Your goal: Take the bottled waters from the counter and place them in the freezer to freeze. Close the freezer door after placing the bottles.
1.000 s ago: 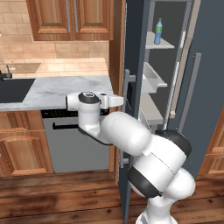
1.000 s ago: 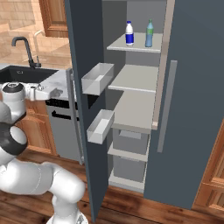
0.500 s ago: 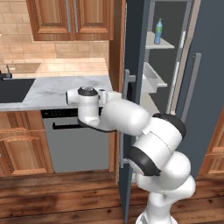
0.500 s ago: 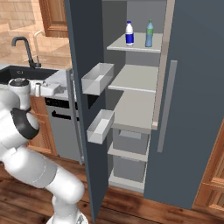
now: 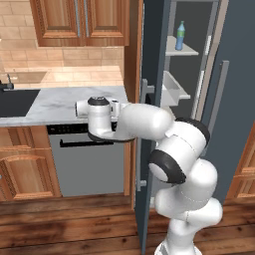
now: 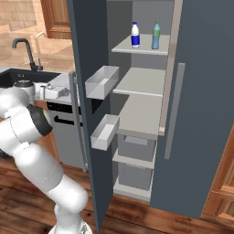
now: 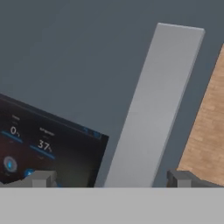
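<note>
Both bottled waters stand upright on the top shelf inside the freezer [image 6: 141, 87]: the white one with a dark blue label [image 6: 135, 35] and the pale blue one [image 6: 156, 35], also seen from the left [image 5: 180, 36]. The freezer door [image 6: 87, 55] stands wide open, white bins [image 6: 101, 82] on its inner face. My gripper [image 5: 118, 107] [image 6: 58, 91] hovers over the counter [image 5: 55, 103], beside the door's outer face. It is open and holds nothing. In the hand view the fingertips [image 7: 41, 178] frame the door's grey bar handle [image 7: 151, 109] and a dark display panel [image 7: 43, 144].
A black sink [image 6: 18, 77] with a dark faucet [image 6: 25, 50] lies left of the hand. The grey dishwasher front [image 5: 89, 162] sits under the counter. The freezer's right panel [image 6: 201, 114] with its bar handle [image 6: 173, 109] is shut. Wooden cabinets [image 5: 79, 22] hang above.
The arm's elbow has swung up and over, and the hand has risen slightly while staying beside the door. Bottles and door have not moved.
</note>
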Tool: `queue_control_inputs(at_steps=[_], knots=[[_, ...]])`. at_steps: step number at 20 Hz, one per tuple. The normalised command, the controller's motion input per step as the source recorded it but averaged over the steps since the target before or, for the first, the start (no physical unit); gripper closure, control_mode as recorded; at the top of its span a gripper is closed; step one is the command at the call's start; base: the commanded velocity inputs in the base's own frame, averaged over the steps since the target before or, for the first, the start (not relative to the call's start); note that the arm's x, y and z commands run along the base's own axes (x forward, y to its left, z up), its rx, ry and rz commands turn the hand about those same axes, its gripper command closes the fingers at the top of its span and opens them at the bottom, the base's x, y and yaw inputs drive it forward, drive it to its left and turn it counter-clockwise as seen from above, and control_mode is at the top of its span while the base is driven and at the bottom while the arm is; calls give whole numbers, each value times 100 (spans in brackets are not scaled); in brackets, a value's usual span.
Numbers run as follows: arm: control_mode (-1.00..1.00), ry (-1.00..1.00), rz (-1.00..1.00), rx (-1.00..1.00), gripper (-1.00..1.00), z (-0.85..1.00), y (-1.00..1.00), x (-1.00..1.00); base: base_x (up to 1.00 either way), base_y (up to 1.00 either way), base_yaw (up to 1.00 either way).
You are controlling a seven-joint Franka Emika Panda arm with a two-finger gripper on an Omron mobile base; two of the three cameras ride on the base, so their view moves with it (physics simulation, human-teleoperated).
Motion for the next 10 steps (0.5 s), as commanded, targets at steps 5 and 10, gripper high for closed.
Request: queue_control_inputs(at_steps=[5, 10], knots=[[-100, 0, 8, 0, -100, 0, -34, -3, 0, 0, 0], [-100, -4, 13, 1, -100, 0, -45, -23, 0, 0, 0]])
